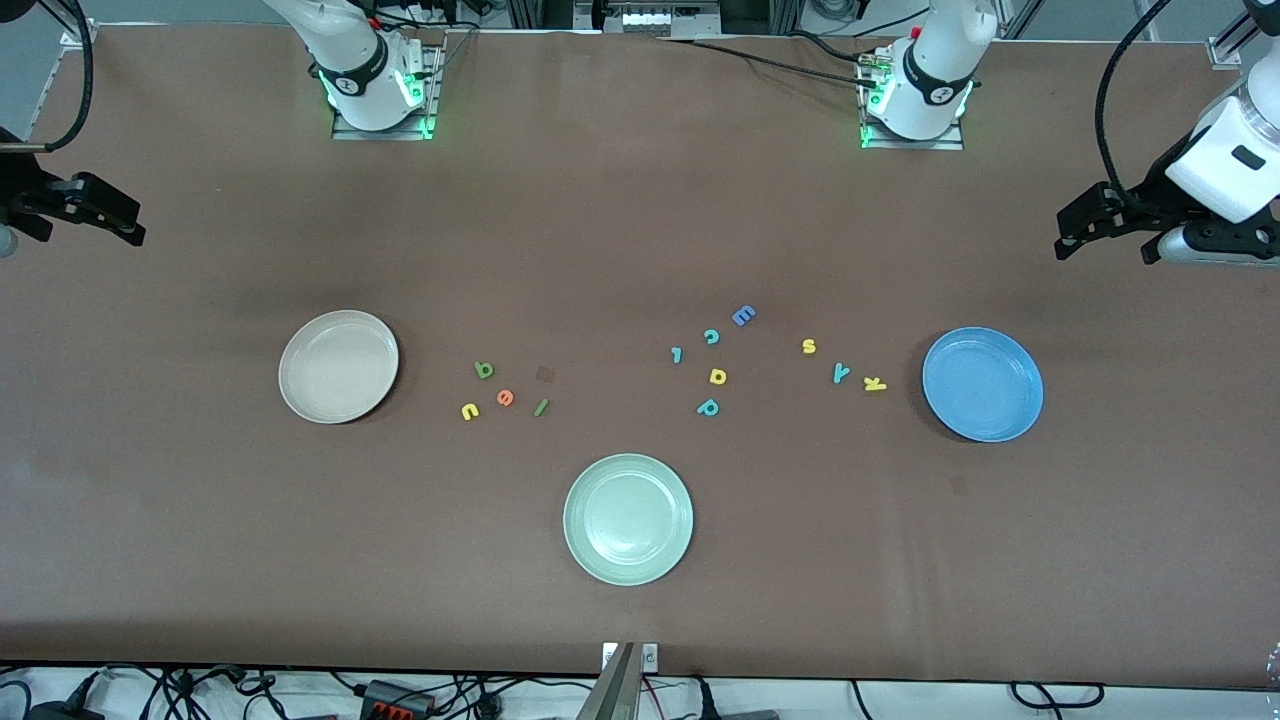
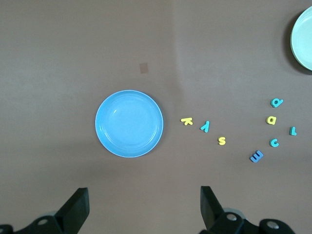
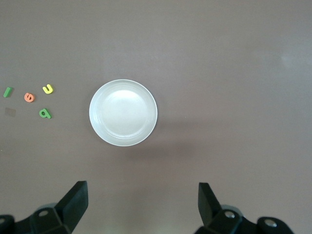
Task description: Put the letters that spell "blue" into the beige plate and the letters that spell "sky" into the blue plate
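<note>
The third plate (image 1: 628,519) sits on the worktop (image 1: 640,200) nearest the front camera. Farther from it, toward the right arm's end, lie the "blue" letters (image 1: 503,391) beside the beige plate (image 1: 338,366); toward the left arm's end, the "sky" letters (image 1: 841,365) beside the blue plate (image 1: 982,384).

High front camera over whole table (image 1: 640,200); downward wrist cameras above end plates.
</note>
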Robot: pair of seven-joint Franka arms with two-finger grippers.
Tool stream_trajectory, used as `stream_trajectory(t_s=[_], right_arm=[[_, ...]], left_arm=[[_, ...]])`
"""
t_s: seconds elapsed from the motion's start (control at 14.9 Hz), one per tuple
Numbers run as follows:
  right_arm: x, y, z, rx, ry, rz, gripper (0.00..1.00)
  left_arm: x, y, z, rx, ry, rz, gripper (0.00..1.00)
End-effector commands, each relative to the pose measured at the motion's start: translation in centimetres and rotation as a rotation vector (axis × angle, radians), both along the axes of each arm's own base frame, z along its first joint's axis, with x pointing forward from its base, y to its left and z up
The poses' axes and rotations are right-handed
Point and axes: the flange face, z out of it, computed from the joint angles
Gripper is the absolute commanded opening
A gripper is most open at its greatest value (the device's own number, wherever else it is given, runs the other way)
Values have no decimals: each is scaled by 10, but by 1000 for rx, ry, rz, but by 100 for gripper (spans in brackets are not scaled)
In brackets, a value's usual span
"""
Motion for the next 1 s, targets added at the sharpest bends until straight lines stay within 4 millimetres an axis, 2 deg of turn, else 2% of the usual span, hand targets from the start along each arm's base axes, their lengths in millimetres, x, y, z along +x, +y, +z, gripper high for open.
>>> stream_trajectory(t_s=[0.0, 0.4, 0.8, 0.94], right_arm=[[-12, -2, 5, 10, -4, -13, 100], [-10, 0, 3, 11, 2, -8, 100], [2, 1, -10, 15, 13, 5, 100], [11, 0, -19, 10, 17, 8, 100]], left_arm=[[-4, -1, 7, -3, -5, -10, 100], [-4, -1, 5, -4, -1, -10, 100], [-5, -1, 7, -4, -4, -10, 100], [-4, -1, 5, -4, 0, -10, 100]])
